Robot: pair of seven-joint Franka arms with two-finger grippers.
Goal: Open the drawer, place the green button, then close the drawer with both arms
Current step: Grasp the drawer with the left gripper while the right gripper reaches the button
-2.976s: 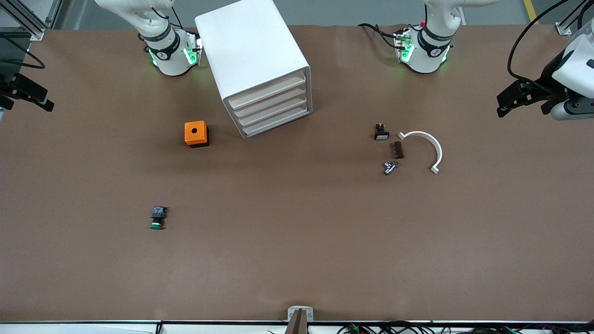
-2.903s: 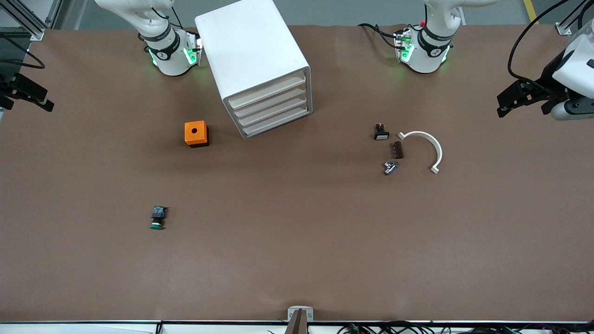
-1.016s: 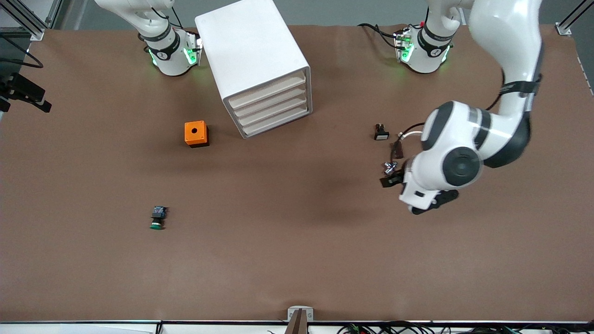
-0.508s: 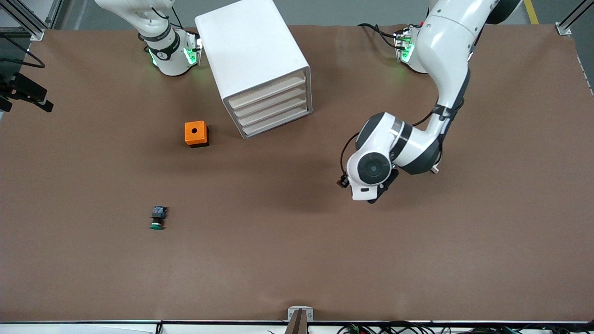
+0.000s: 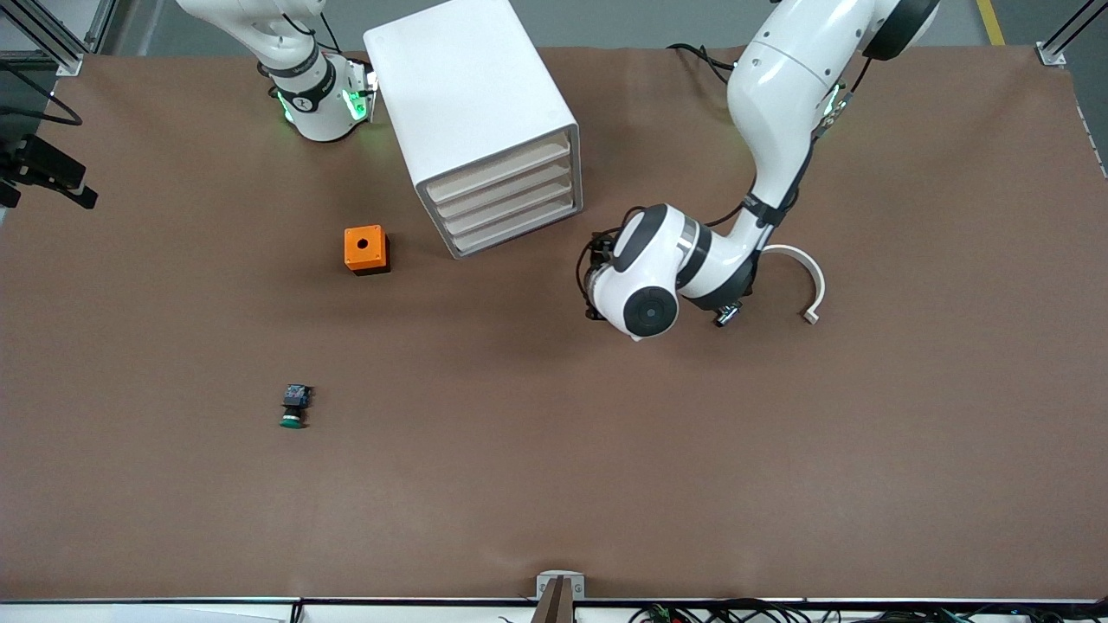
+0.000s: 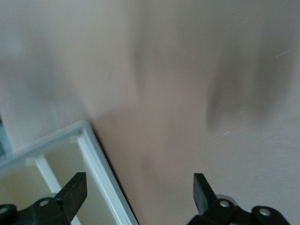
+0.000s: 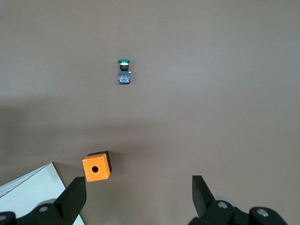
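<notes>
The white cabinet stands near the robots' bases, and all of its stacked drawers are pushed in. The green-capped button lies on the mat, nearer the front camera than the orange box, and also appears in the right wrist view as the button. My left gripper hovers open and empty over the mat beside the cabinet's front corner. In the left wrist view the cabinet front shows only at the lower left. My right gripper waits open, high over the right arm's end of the table.
An orange box with a hole sits beside the cabinet toward the right arm's end. A white curved piece and a small metal part lie under the left arm's elbow. Brown mat covers the table.
The left arm has swung in from the left arm's end of the table, over the small parts, to the cabinet's front. The right arm has barely moved.
</notes>
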